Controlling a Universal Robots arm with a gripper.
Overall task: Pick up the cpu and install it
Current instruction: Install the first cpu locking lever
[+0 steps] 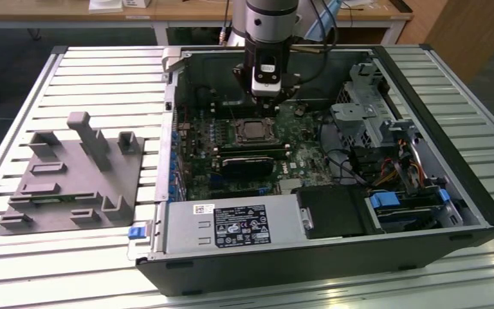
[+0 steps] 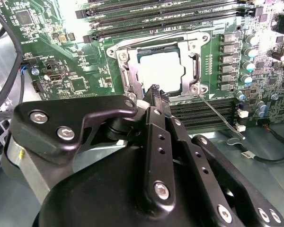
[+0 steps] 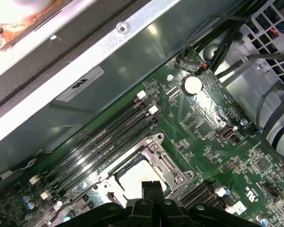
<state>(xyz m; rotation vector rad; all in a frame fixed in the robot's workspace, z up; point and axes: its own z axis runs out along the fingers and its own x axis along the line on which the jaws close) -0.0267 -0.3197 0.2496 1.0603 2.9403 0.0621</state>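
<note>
One cpu (image 2: pixel 160 71) apparently seated in socket (image 2: pixel 124 78), closed tool (image 2: pixel 156 91) above.

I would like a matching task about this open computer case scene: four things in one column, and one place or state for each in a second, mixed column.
Things:
1. cpu
2. gripper
3. grey fixture blocks
4. power supply

Places or states:
A. on the slatted table, at the exterior view's left of the case
B. lying in the motherboard socket
C. fingers closed together, just above the socket's edge
D. at the near edge of the case, bearing a label

Pairs: 1-B, 2-C, 3-A, 4-D
</note>
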